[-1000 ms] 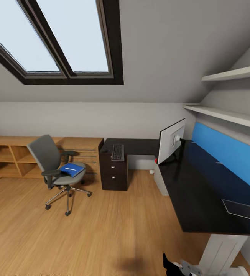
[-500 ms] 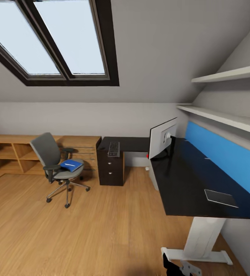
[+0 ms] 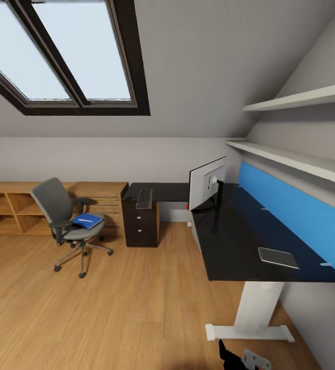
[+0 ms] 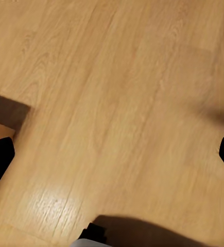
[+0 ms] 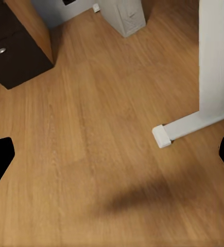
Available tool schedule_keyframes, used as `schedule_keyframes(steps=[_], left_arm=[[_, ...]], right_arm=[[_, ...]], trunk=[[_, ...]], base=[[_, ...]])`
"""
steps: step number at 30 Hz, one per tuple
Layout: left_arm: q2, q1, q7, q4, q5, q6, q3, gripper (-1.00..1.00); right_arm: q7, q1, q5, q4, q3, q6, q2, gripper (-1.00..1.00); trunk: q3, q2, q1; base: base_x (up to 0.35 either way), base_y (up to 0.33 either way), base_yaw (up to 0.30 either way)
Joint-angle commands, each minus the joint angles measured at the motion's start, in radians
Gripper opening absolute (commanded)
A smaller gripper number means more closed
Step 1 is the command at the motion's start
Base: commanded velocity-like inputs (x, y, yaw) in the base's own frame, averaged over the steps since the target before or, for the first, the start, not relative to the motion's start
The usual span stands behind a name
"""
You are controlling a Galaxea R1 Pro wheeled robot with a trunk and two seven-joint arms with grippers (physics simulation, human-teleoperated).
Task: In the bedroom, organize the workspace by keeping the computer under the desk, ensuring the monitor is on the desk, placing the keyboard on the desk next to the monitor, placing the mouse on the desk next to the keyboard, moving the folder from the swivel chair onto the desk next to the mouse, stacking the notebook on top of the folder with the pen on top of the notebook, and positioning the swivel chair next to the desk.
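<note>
The head view looks across an attic bedroom with a sloped ceiling, a skylight point(image 3: 70, 56) and a light wood floor point(image 3: 111, 308). The long black desk point(image 3: 229, 241) runs along the right wall under a blue panel point(image 3: 296, 205) and two white shelves point(image 3: 291, 159), then turns toward the far wall, where its black drawers point(image 3: 141, 228) stand. The monitor point(image 3: 206, 183) stands upright on the desk near the corner, white back showing. The keyboard point(image 3: 144, 198) lies on the far section above the drawers. A small dark flat notebook point(image 3: 278, 257) lies near the desk's near end. The swivel chair point(image 3: 64, 221) stands well apart from the desk, in front of low wooden shelving point(image 3: 13, 205) — the blue folder point(image 3: 88, 221) rests on its seat with the white pen point(image 3: 85, 220) on top.

The right wrist view shows the pale computer point(image 5: 123, 15) on the floor, the desk's white leg point(image 5: 214, 67) and a drawer. Both wrist views show dark fingertips at opposite edges, so the left gripper point(image 4: 112, 157) and right gripper point(image 5: 112, 157) are spread wide, holding nothing.
</note>
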State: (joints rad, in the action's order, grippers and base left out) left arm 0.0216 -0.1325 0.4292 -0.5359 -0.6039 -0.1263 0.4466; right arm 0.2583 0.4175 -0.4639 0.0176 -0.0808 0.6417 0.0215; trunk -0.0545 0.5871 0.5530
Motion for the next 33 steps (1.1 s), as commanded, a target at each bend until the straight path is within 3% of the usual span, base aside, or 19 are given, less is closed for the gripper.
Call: schedule_keyframes(steps=[1,15,33], left_arm=[[0.001,-0.001,0.007,-0.001,-0.011,-0.006,0.009,1.00],[0.001,-0.001,-0.001,0.017,-0.008,-0.002,0.015,1.00],[-0.004,-0.001,-0.004,0.080,-0.001,-0.007,0.017,1.00]], right_arm=[[0.009,0.001,-0.003,0.002,-0.008,0.003,0.000,1.00],[0.009,0.001,0.000,0.002,-0.007,0.003,0.003,1.00],[0.009,0.001,0.005,0.001,-0.006,0.003,0.005,1.00]], trunk=[[-0.002,0.002,0.000],[-0.008,0.002,0.000],[-0.033,0.002,0.000]], base=[[-0.011,-0.011,-0.225],[-0.003,-0.003,-0.213],[0.000,0.000,-0.023]])
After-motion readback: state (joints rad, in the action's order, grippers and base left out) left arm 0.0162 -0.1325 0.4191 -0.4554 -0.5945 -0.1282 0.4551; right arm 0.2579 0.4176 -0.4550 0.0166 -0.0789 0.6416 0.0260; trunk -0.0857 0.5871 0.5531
